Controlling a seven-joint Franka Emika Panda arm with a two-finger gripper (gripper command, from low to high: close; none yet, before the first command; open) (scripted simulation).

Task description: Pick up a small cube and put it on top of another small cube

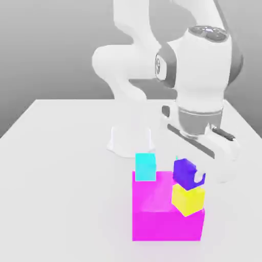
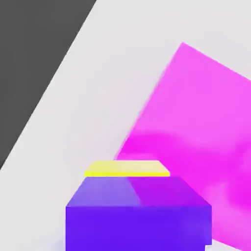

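Exterior view has the purple-blue cube [image 1: 184,173] right over the yellow cube [image 1: 188,199], by the big pink block [image 1: 166,225]. They look like they touch, but I can't be sure. I think this is the putting-on-top part. Next, the gripper [image 1: 189,173] should let go gently and go straight up, so nothing tips. I can't tell if the jaws are wide or narrow. The purple-blue cube sits flat, one corner edge toward us, lined up with the yellow one. It has no long side.
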